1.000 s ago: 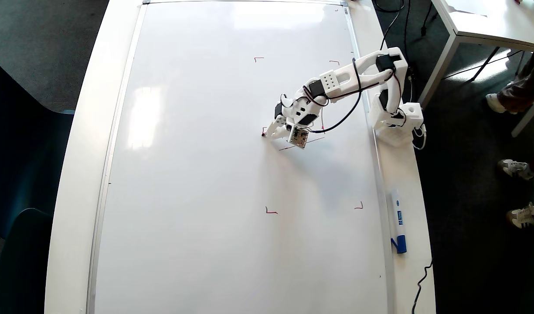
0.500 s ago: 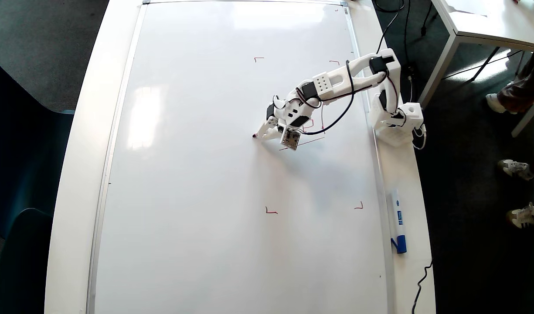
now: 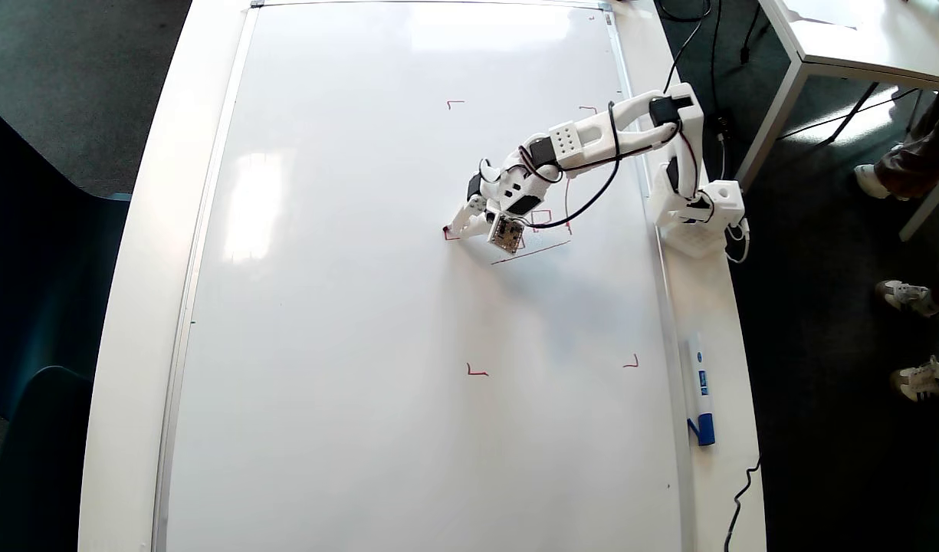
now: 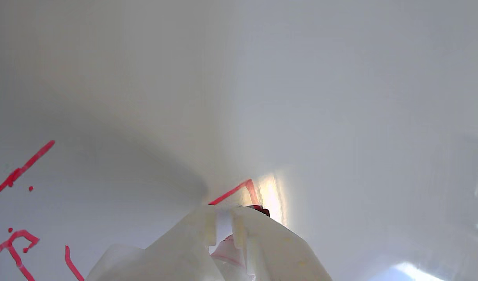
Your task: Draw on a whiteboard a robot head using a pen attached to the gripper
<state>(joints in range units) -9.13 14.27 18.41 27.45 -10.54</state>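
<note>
Pen (image 4: 227,248): clamped between my gripper's (image 4: 223,218) jaws, its dark red tip touching the board (image 3: 362,307).
Gripper (image 3: 460,226): mine, low over the board's upper middle in the overhead view.
Drawing (image 3: 534,234): thin red lines just right of my gripper, partly hidden under my arm (image 3: 592,142).

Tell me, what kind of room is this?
Probably an office or lab: a big whiteboard lies on a table beside another white table, dark carpet covers the floor, and people's shoes show nearby.
</note>
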